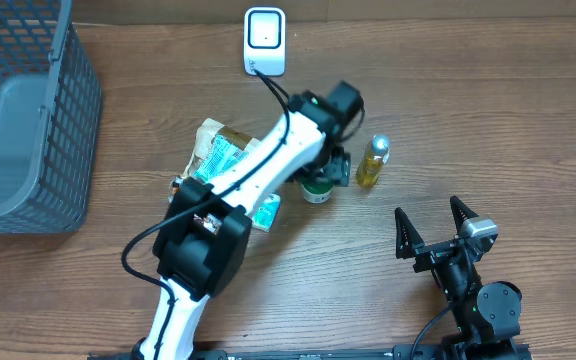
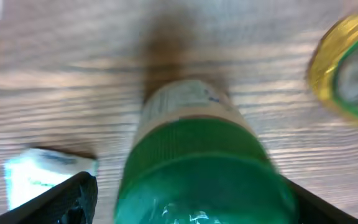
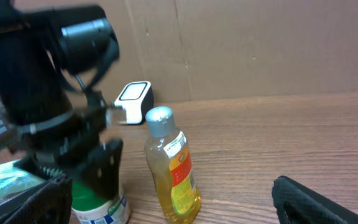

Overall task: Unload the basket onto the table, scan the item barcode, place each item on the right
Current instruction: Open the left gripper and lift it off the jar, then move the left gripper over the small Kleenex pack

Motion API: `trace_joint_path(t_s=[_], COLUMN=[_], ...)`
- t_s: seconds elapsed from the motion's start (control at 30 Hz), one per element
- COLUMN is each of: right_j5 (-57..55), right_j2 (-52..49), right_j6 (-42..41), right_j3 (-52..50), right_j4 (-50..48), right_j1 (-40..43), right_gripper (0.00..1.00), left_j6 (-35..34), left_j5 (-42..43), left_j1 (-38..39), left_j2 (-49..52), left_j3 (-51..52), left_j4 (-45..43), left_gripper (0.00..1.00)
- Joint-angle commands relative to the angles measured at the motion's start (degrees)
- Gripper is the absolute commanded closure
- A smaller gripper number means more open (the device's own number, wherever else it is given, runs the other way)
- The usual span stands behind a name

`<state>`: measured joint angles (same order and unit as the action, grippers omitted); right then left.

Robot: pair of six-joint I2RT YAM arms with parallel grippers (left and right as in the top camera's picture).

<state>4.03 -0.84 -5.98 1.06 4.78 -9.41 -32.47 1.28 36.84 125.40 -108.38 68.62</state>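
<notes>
Left wrist: spread left fingers (image 2: 73, 200) flanking green-lidded jar (image 2: 197, 174)

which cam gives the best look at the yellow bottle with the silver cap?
Right wrist: the yellow bottle stands upright and side-on, with cap and label clear. Overhead shows it only small and from above. Left wrist catches just a blurred yellow edge at the right, possibly the same bottle; I cannot tell.
</notes>
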Motion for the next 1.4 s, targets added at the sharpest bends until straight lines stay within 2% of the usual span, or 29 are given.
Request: trace_joint_path(t_s=[0.0, 0.2, 0.27, 0.3, 0.33, 0.4, 0.43, 0.47, 0.87, 1.37], right_j5=[-0.5, -0.5, -0.5, -0.5, -0.5, -0.5, -0.5, -0.5, -0.5, -0.5], right_j2=[0.7, 0.7, 0.7, 0.7, 0.7, 0.7, 0.7, 0.7, 0.7, 0.7], right_j6=[0.2, 0.2, 0.2, 0.2, 0.2, 0.2, 0.2, 0.2, 0.2, 0.2], right_j3=[-0.6, -0.6, -0.6, -0.6, -0.6, -0.6, -0.6, -0.6, -0.6, -0.6], right_j4=[-0.2, -0.2, -0.2, -0.2, -0.2, -0.2, -0.2, -0.2, -0.2, -0.2], right_j1=[0.2, 0.2, 0.2, 0.2, 0.2, 0.2, 0.2, 0.2, 0.2, 0.2], right_gripper=[0.00, 0.00, 0.00, 0.00, 0.00, 0.00, 0.00, 0.00, 0.00, 0.00], left_j6=[1.2, 2.9, 2.9, 2.9, 2.9, 2.9, 2.9, 2.9, 2.9, 2.9], left_j5=[0.7, 0.3, 0.0, -0.2, -0.3, -0.7, -0.9, -1.2, -3.0, -3.5], left_j1=[-3.3, -7.2, -8.4, -9.0, -9.6, -10.5, -10.9, -11.3, -11.7, -11.3], left_j2=[-0.7, -0.7, -0.7, -0.7, -0.7, -0.7, -0.6, -0.6, -0.6, -0.6], left_j3=[-8.5, -17.9, -18.2, -18.1, -17.7, -16.4, -15.6, -14.6, -2.3, 0.4], left_j4=[2.8, 9.3, 10.6, 11.3, 11.8, 12.8, 13.2, 13.3, 8.9, 6.3], left_gripper=[0.12, 0.13, 0.28, 0.41, 0.61, 0.87, 0.94, 0.96, 0.93, 0.93])
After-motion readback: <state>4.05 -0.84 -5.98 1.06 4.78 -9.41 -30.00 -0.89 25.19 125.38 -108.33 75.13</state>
